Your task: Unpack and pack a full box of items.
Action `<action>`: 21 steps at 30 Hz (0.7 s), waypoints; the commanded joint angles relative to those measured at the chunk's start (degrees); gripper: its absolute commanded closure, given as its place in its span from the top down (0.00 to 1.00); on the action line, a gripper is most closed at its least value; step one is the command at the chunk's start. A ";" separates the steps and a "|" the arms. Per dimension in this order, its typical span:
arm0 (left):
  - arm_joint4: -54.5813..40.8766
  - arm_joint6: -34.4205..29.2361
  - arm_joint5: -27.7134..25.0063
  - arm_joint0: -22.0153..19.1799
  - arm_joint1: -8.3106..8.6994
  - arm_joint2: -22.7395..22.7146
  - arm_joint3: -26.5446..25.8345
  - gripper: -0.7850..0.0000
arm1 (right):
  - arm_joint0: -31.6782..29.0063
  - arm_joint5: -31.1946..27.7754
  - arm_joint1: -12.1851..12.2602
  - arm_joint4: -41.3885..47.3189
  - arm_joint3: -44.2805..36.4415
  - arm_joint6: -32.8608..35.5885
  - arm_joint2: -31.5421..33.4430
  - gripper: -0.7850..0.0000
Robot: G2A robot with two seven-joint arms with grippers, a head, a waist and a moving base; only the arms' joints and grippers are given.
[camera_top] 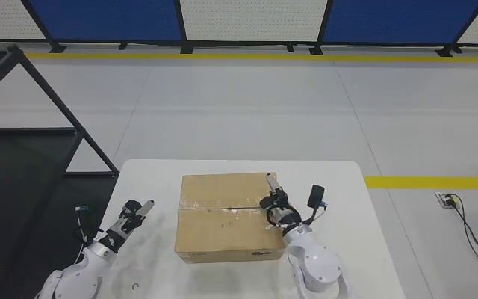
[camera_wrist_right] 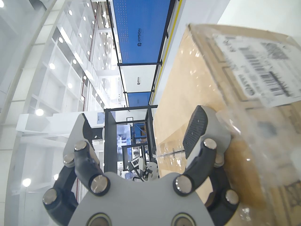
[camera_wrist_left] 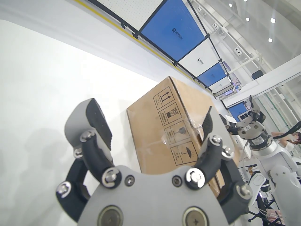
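Closed brown cardboard box [camera_top: 228,217]: contents hidden beneath taped flaps. Its white barcode label [camera_wrist_right: 255,66] is blurred and unreadable. Small dark object [camera_top: 135,285] on white table [camera_top: 149,187]: too small to identify.

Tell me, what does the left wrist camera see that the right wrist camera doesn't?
Left wrist view: the handling symbols printed on one end of the box, and the open left gripper up close. Right wrist view: a barcode label and the taped seam on the box's top. Both: the box, the open right gripper, and the blue and white panels behind.
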 commanded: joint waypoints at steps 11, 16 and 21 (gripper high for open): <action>0.00 0.00 0.00 0.00 0.00 0.00 0.00 1.00 | -4.10 -2.59 1.42 6.16 -3.50 2.06 7.00 1.00; 0.00 0.00 0.00 0.00 0.00 0.00 0.00 1.00 | -3.06 -2.27 1.66 5.80 -1.19 2.73 5.53 1.00; 0.00 0.00 0.00 0.00 0.00 0.00 0.00 1.00 | -1.59 -2.44 1.89 5.49 2.00 1.52 5.08 1.00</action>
